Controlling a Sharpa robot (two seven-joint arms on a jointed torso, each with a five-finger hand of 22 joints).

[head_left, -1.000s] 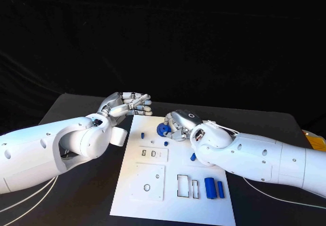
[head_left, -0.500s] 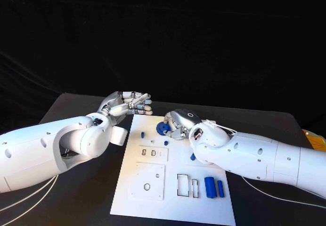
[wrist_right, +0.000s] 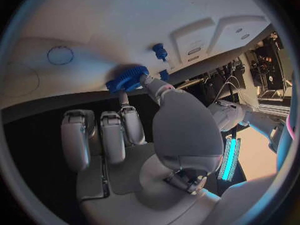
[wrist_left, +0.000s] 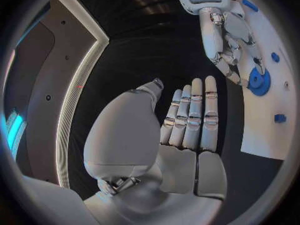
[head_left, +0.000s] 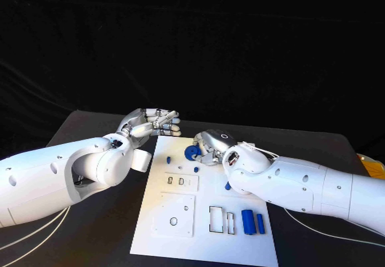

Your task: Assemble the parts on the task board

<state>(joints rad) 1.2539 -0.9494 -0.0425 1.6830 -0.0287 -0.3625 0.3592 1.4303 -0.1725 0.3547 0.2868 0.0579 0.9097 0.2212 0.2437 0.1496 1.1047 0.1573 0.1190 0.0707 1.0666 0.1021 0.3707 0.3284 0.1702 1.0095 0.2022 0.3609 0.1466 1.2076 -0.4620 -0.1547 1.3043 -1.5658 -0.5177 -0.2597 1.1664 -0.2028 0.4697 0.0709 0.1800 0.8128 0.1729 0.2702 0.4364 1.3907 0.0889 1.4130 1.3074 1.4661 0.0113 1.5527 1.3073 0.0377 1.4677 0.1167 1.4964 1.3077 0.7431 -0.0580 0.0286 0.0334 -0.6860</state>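
The white task board [head_left: 184, 233] lies in the middle of the black table. A blue gear [head_left: 192, 153] sits at its far end. My right hand [head_left: 211, 146] reaches over that end and pinches the gear [wrist_right: 128, 78] between thumb and a finger, at its rim. My left hand [head_left: 152, 123] hovers off the board's far left corner; its fingers [wrist_left: 190, 115] are stretched out side by side and hold nothing. The left wrist view also shows the right hand [wrist_left: 222, 40] at the gear [wrist_left: 258, 81].
A small blue peg [head_left: 169, 159] and two more small blue pieces [head_left: 196, 168] [head_left: 228, 185] lie on the board. Two blue cylinders [head_left: 248, 221] [head_left: 261, 222] lie near its front right, beside rectangular slots [head_left: 216, 218]. Something yellow [head_left: 370, 164] sits at the table's right edge.
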